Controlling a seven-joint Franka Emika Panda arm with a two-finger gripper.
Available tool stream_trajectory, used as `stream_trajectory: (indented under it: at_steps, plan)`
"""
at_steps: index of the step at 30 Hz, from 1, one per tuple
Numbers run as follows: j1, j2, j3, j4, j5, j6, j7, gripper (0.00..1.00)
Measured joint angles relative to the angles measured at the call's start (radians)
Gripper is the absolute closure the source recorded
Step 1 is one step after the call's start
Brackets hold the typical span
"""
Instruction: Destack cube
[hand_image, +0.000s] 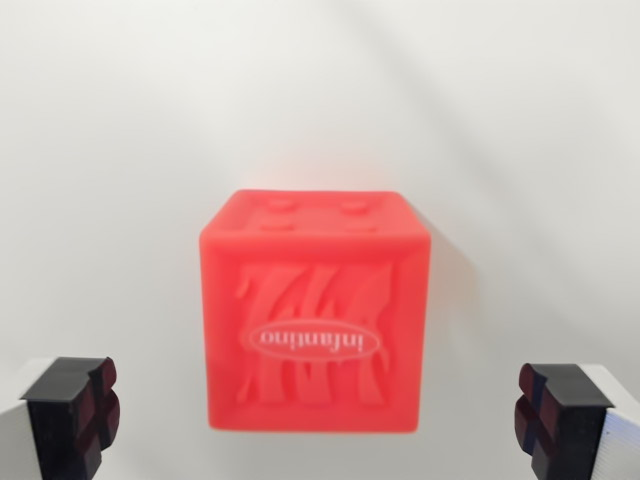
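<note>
Red cube (313, 320) untouched between wide-spread pincer (315, 415) fingertips (75, 415).

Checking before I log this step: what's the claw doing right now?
Claw: open, holding nothing; its fingers sit wide apart on either side of the red cube, not touching it.

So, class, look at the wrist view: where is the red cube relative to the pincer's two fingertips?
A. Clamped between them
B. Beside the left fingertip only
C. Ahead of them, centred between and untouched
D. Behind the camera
C: the red cube sits centred ahead of the open pincer, with clear gaps to both fingertips.
</note>
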Motion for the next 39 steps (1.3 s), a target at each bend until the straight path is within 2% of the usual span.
stream_trajectory:
  at_steps: [21, 39]
  plan:
    - [0.000, -0.220, 0.000, -0.012, 0.000, -0.206, 0.000, 0.00]
    - [0.000, -0.381, 0.000, 0.032, 0.000, -0.410, 0.000, 0.00]
